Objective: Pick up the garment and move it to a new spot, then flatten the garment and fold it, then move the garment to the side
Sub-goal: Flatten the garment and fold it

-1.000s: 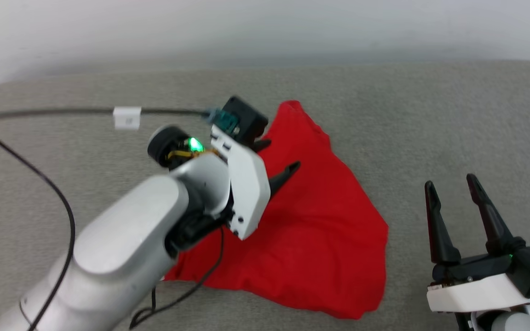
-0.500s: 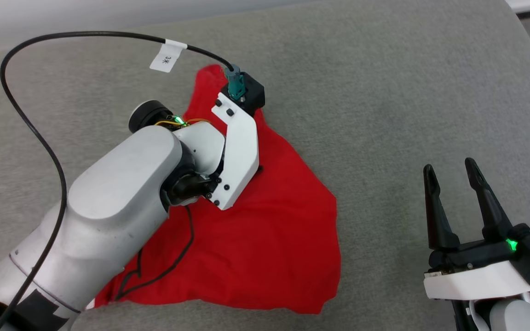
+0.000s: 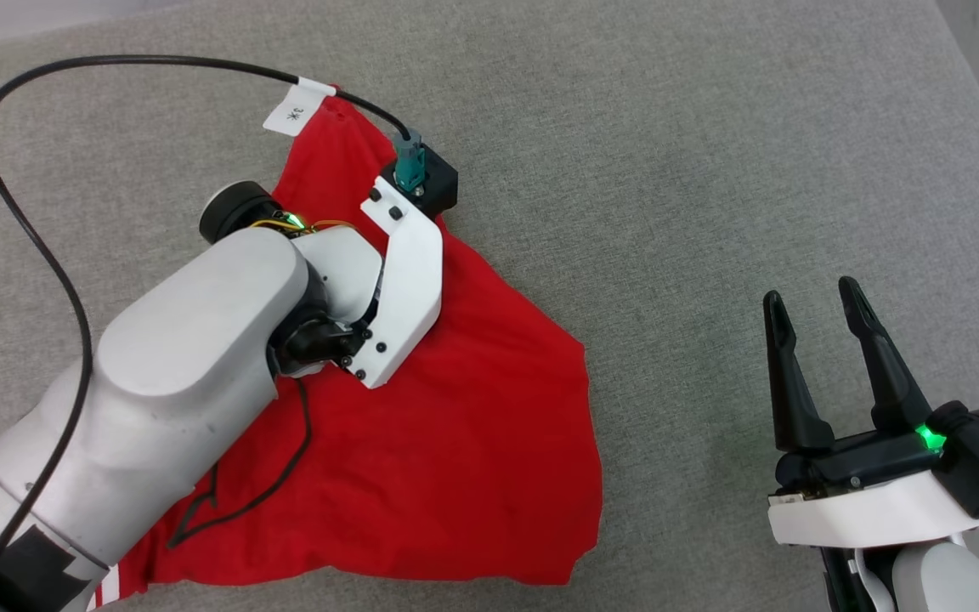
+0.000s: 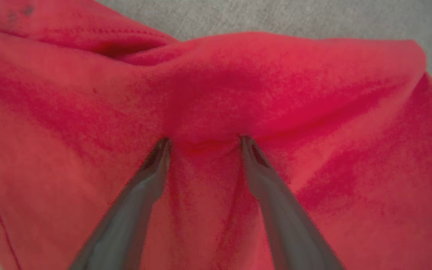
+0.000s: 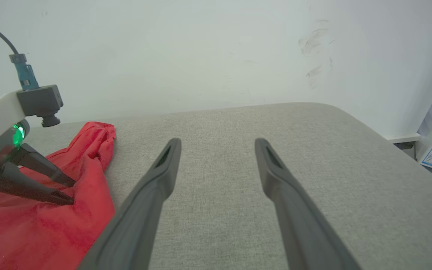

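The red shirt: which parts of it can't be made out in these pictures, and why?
- Head view: the left forearm covers the left side of the shirt; the striped trim is cut off by the bottom edge.
- Left wrist view: too close and blurred; how deep the open fingers of the left gripper press into the cloth is unclear.
- Right wrist view: the left and bottom edges cut off most of the shirt.

**Colours on my screens**

Garment (image 3: pixel 472 442): I log plain red, with red-and-white striped trim (image 3: pixel 111 586) at its corner. Surface (image 3: pixel 710 170) under the garment: speckled grey weave. Right gripper (image 3: pixel 811 291), beside the garment: black fingers, white mount, green light. Cable (image 3: pixel 183 59) above the garment: black, white tag (image 3: pixel 290 109).
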### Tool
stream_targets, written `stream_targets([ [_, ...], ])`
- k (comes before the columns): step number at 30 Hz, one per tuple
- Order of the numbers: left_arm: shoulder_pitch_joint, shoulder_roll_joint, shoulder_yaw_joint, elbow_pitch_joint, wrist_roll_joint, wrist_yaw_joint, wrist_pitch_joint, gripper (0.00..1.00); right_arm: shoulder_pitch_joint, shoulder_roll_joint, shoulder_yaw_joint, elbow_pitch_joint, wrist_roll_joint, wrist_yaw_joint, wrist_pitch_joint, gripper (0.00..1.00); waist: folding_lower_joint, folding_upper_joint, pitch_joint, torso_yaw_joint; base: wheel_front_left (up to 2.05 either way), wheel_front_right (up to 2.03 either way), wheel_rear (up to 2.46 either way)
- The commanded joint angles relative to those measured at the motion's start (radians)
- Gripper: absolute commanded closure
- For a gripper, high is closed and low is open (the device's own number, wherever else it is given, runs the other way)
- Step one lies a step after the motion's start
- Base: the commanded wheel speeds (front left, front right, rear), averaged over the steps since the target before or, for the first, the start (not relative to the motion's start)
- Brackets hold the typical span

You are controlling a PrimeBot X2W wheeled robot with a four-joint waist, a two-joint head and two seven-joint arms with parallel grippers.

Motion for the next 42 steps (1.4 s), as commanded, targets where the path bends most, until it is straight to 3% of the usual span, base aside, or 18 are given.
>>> stream_targets([
  [1,0.044,0.016,-0.034,0.018,-0.008,0.0,0.013,1.0,-0.012,0.001,0.001,-0.002,0.004,-0.001,-0.002,0.0,-0.0001,0.0,0.006,-0.005,0.0,0.0,0.0],
  [7,0.007,0.006,0.018,0.016,-0.022,0.0,-0.127,1.0,-0.001,0.001,-0.001,0.01,0.003,-0.001,-0.002,0.0,-0.0001,0.0,-0.011,-0.003,0.0,0.0,0.0],
  [16,-0.085,-0.028,0.149,0.124,-0.006,0.041,-0.381,1.0,0.009,0.001,0.003,0.016,-0.022,-0.001,-0.002,0.0,-0.0001,0.0,-0.06,0.027,0.0,0.0,0.0],
  [27,-0.142,0.059,0.216,0.281,0.054,0.094,-0.567,1.0,0.02,0.001,0.008,0.015,-0.046,-0.001,-0.002,0.0,-0.0001,0.0,-0.075,0.077,0.0,0.0,0.0],
  [35,-0.091,0.088,0.175,0.349,0.097,0.095,-0.596,1.0,0.019,0.001,0.008,0.02,-0.062,-0.001,-0.002,0.0,-0.0001,0.0,-0.08,0.118,0.0,0.0,0.0],
  [36,-0.084,0.084,0.165,0.353,0.109,0.094,-0.602,0.18,0.018,0.001,0.009,0.021,-0.064,-0.001,-0.002,0.0,-0.0001,0.0,-0.081,0.123,0.0,0.0,0.0],
  [37,-0.077,0.078,0.16,0.359,0.112,0.094,-0.61,0.0,0.017,0.002,0.009,0.021,-0.063,-0.001,-0.002,0.0,-0.0001,0.0,-0.082,0.128,0.0,0.0,0.0],
  [42,-0.042,0.036,0.175,0.365,0.094,0.092,-0.71,0.0,0.012,0.002,0.001,0.023,-0.073,-0.001,-0.002,0.0,-0.0001,0.0,-0.096,0.157,0.0,0.0,0.0],
])
